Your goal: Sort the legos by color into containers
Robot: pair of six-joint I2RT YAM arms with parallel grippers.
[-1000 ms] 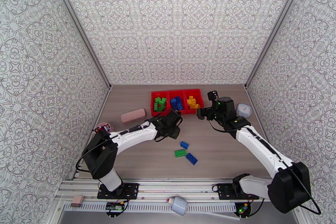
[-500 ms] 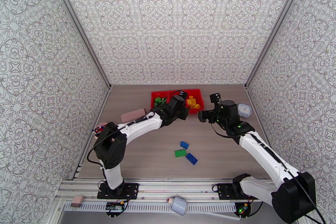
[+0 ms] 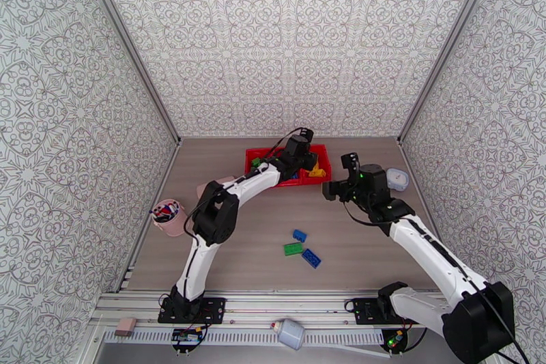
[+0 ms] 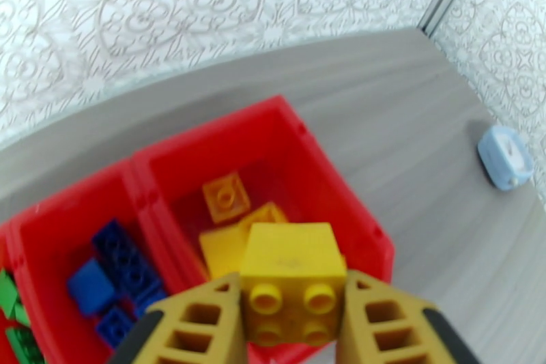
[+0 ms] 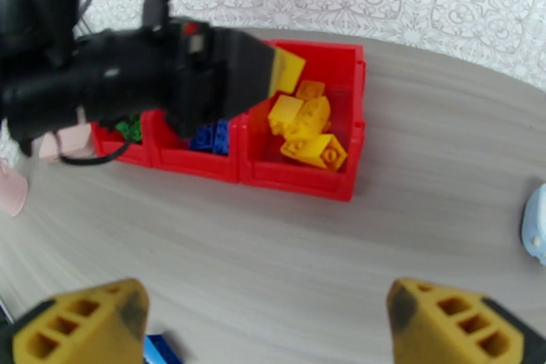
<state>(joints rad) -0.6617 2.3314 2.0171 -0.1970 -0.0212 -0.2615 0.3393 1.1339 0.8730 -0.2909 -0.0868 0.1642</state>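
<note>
Since a second ago the left arm has swung away from the middle of the desk (image 3: 225, 249) and stretched far out over the row of red bins (image 5: 293, 179). This has uncovered a pink cup of pens (image 3: 167, 216) by the desk's left edge. The right arm has barely shifted.

The left fingers (image 4: 205, 324) are clamped on a yellow brick (image 4: 293, 266), a squat two-by-two block with its four round studs facing the wrist camera and a plain, faintly scuffed face turned upward. It hangs above the rightmost bin, not yet lowered inside. The right fingers (image 5: 82, 321) stand wide apart with nothing between them, hovering over bare desk in front of the bins and off to their right.

The bins are three joined open-top compartments of glossy red plastic, set in one row near the back of the desk. The rightmost holds a loose heap of yellow and orange bricks (image 5: 307, 128), lying at all angles. The middle one holds blue bricks (image 4: 119, 270), and green bricks (image 5: 130, 130) show in the left one.

Three pieces remain on the desk between the two arms, close together but apart from one another: a small blue brick (image 3: 299, 235), a green brick (image 3: 294, 248) just nearer the camera, and a longer blue brick (image 3: 311, 257) beside it.

A small light-blue clock sits near the desk's right edge, beside the right arm. A pink block (image 3: 205, 189) lies left of the bins, partly hidden by the left arm.
</note>
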